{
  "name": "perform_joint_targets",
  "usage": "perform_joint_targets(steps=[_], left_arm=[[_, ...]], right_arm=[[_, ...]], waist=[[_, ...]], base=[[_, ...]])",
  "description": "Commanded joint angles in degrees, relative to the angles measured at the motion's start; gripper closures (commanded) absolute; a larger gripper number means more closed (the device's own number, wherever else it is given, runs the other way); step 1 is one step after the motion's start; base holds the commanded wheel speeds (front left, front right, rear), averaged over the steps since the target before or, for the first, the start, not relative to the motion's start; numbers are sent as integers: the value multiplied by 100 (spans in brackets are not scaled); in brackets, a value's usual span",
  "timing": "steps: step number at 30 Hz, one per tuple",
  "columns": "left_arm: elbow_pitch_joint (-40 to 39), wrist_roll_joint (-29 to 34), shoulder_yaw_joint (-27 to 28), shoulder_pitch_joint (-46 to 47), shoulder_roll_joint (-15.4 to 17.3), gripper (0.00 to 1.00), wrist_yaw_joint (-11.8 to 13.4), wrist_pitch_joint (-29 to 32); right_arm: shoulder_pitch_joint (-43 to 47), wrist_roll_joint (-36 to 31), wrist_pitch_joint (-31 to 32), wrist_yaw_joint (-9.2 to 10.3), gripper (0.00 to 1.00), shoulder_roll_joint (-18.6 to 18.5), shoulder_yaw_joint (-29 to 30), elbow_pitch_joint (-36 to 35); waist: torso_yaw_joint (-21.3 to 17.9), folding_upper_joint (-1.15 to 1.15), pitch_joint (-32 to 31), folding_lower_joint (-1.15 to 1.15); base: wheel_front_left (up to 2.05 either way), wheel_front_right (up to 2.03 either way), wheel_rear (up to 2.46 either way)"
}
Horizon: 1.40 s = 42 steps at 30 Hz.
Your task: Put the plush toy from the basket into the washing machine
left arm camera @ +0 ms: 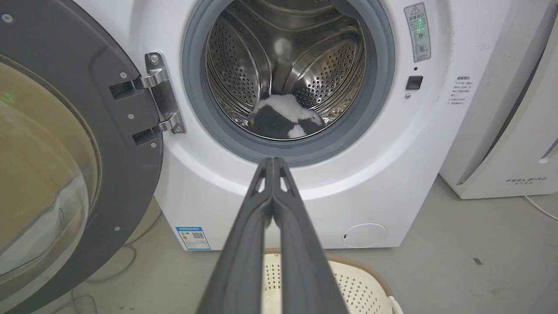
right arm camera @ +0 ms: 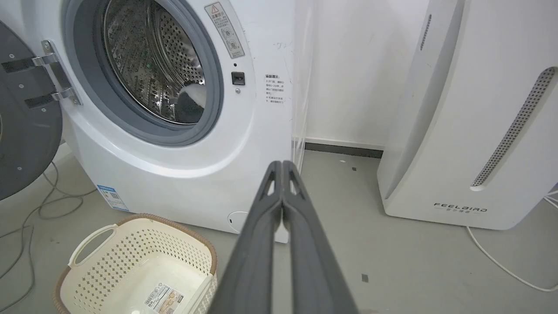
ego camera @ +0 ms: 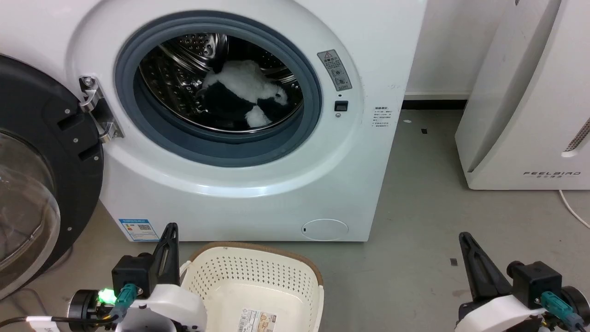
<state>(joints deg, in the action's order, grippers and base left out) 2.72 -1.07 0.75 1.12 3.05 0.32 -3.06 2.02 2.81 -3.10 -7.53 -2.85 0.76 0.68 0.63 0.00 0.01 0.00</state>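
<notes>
The black-and-white plush toy (ego camera: pixel 246 94) lies inside the steel drum of the washing machine (ego camera: pixel 258 184), behind the grey gasket; it also shows low in the drum as the plush toy (left arm camera: pixel 285 122) in the left wrist view. The cream basket (ego camera: pixel 251 286) stands on the floor before the machine with only a paper label on its bottom. My left gripper (ego camera: pixel 169 230) is shut with nothing in it, at the basket's left. My right gripper (ego camera: pixel 464 240) is shut and holds nothing, over the floor at the right. The machine's door (ego camera: pixel 37 175) hangs open at the left.
A white appliance lettered FEELBIRD (ego camera: pixel 530 101) stands at the right with a white cable (ego camera: pixel 574 210) trailing from it. Grey cables (right arm camera: pixel 39 205) lie on the floor under the open door. Bare grey floor (ego camera: pixel 415 207) runs between the washer and that appliance.
</notes>
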Motion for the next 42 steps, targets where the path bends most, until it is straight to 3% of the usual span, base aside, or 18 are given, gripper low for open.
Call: perform_joint_targets(steps=[1,42], left_arm=[[-59,59,-13,-88,-4,100,-25,28],[-272,107,-75,-112,-17,100,-32,306]], right_arm=[[-117,-61,31,3,100,-2,-17,-38],[-202,-281,310,4,100,-3,-76,-68]], waist=[[-3,0,0,0],[-63,0,-1,0]], base=[[0,0,0],[0,0,0]])
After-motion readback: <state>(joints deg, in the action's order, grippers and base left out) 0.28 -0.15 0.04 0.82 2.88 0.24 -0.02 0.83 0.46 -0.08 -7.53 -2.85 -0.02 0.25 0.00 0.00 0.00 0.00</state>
